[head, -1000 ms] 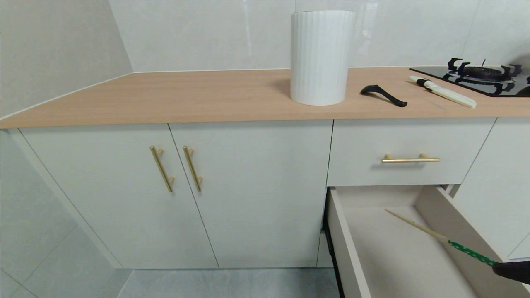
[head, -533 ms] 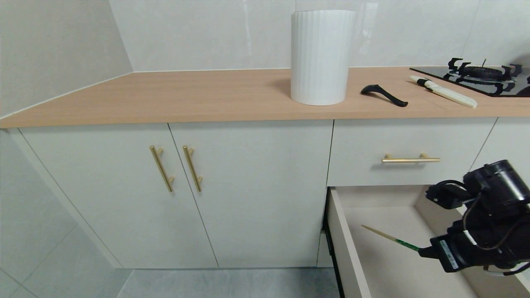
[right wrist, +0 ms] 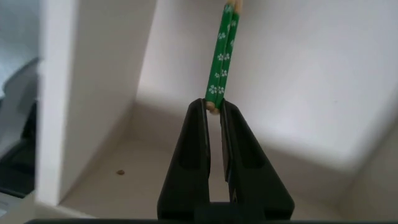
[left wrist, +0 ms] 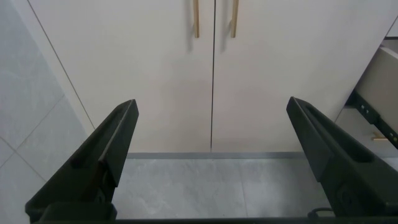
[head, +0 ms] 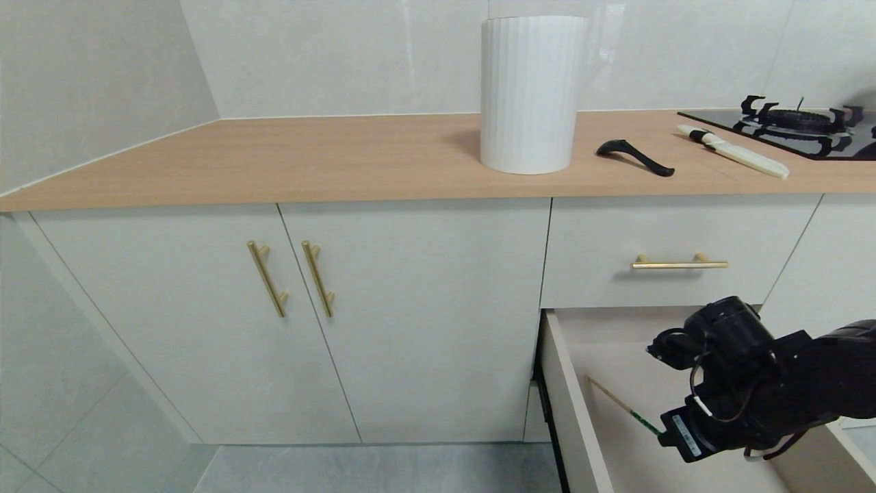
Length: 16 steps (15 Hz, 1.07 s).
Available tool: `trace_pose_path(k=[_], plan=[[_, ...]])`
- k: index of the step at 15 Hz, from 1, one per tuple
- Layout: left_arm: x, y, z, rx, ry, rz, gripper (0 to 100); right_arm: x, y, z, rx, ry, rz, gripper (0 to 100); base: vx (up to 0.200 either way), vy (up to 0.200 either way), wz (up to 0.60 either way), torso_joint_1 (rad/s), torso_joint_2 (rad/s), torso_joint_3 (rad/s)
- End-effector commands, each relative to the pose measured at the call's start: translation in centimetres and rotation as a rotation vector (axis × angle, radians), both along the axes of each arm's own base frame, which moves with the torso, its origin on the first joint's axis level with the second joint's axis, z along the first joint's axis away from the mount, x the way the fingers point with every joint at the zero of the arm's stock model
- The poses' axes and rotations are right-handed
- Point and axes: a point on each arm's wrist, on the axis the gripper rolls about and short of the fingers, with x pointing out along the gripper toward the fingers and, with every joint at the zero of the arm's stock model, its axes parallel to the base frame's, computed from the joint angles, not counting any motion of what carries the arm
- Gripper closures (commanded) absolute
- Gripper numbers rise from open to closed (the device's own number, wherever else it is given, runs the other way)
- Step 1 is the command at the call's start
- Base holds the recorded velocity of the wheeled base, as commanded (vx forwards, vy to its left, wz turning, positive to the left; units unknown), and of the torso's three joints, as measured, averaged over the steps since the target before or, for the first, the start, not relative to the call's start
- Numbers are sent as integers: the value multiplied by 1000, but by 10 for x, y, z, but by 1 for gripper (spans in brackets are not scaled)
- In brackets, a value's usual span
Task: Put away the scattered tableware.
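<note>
Clamping right gripper [right wrist: 213,109]: clenched on green-ended chopsticks [right wrist: 221,56], lower right of head view.
Chopsticks: tips slanting into open drawer [head: 562,383], lower right.
Left gripper [left wrist: 211,111]: spread wide, empty, facing cabinet doors [left wrist: 155,74].
Worktop [head: 308,157]: black utensil [head: 633,156] and white knife [head: 732,152] upper right, ribbed white canister [head: 527,96] top centre.

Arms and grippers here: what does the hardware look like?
Right arm: black, with a bulky round wrist housing, thin looped cables and a white label by the right gripper. Right gripper and left gripper: two black tapered fingers each.
</note>
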Motion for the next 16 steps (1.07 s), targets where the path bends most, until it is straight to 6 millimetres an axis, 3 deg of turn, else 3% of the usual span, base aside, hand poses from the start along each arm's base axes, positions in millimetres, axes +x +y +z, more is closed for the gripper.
trace_pose_path(k=[1, 10, 16], plan=[[0, 0, 0, 0, 2, 0, 0, 9, 3, -29, -24, 72, 1, 100, 0, 0, 0, 0, 0, 0], [0, 0, 0, 0, 2, 1, 0, 22, 7, -88, -27, 36, -11, 100, 0, 0, 0, 0, 0, 0], [0, 0, 0, 0, 2, 1, 0, 24, 7, -94, -47, 20, -21, 100, 0, 0, 0, 0, 0, 0]])
